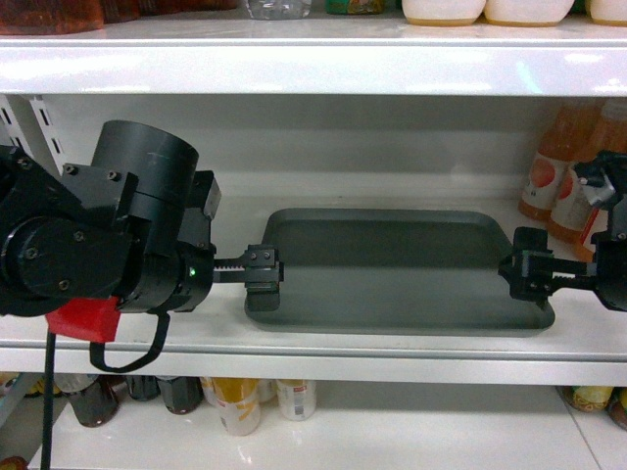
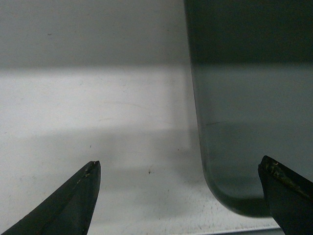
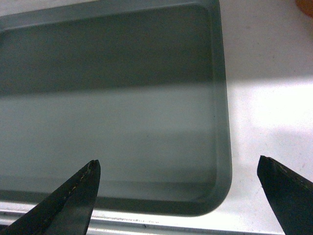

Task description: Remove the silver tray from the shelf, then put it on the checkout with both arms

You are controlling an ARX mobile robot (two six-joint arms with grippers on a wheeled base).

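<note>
Left hand, right hand both spread, straddling silver tray ends on shelf.

Head view: level and facing straight into the shelf from close by, taking in the whole silver tray, with the left claw and right claw at its two short ends. Left wrist view: very near, angled down between its own fingertips onto the tray's left front corner. Right wrist view: equally close, tilted down over the right front corner. Shared across all three: tray and white shelf board.
</note>
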